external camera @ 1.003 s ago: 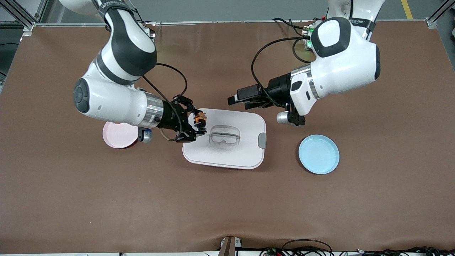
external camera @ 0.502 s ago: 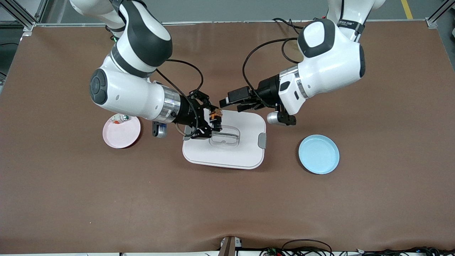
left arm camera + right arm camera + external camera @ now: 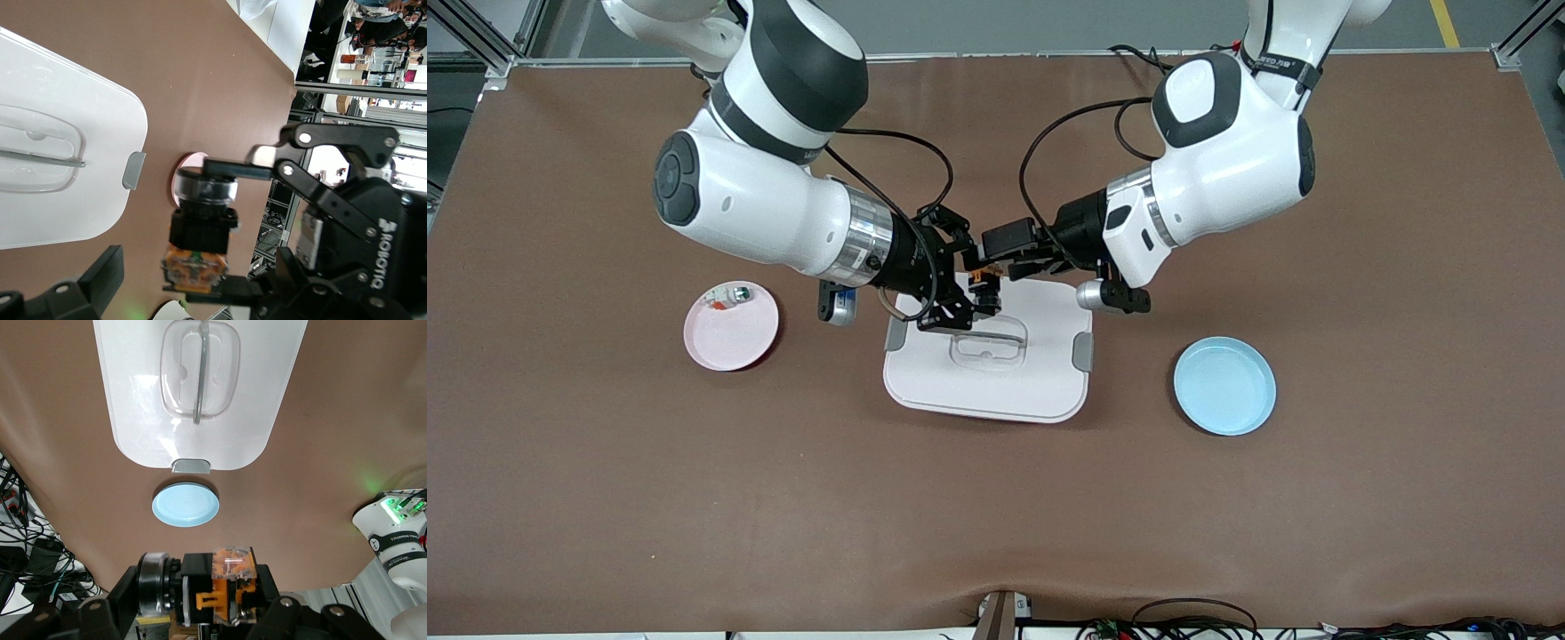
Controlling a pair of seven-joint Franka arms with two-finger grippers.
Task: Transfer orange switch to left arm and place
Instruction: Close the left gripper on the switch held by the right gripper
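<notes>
My right gripper (image 3: 967,286) is shut on the orange switch (image 3: 984,286) and holds it in the air over the box's (image 3: 1040,391) edge that lies farthest from the front camera. In the right wrist view the switch (image 3: 223,590) sits gripped by its two ends between the gripper's (image 3: 200,597) fingers. My left gripper (image 3: 998,258) is open and right at the switch. In the left wrist view its orange end (image 3: 195,272) lies between the left gripper's (image 3: 193,300) fingers, with one finger (image 3: 100,280) apart from it. The white box also shows below in both wrist views (image 3: 133,400) (image 3: 60,213).
A pink plate (image 3: 734,342) with small parts on it lies toward the right arm's end. A blue plate (image 3: 1224,385) lies toward the left arm's end, also in the right wrist view (image 3: 185,505). Cables hang from both wrists.
Both arms have moved toward each other. My right gripper carried the switch across above the box, and my left gripper has come up to it.
</notes>
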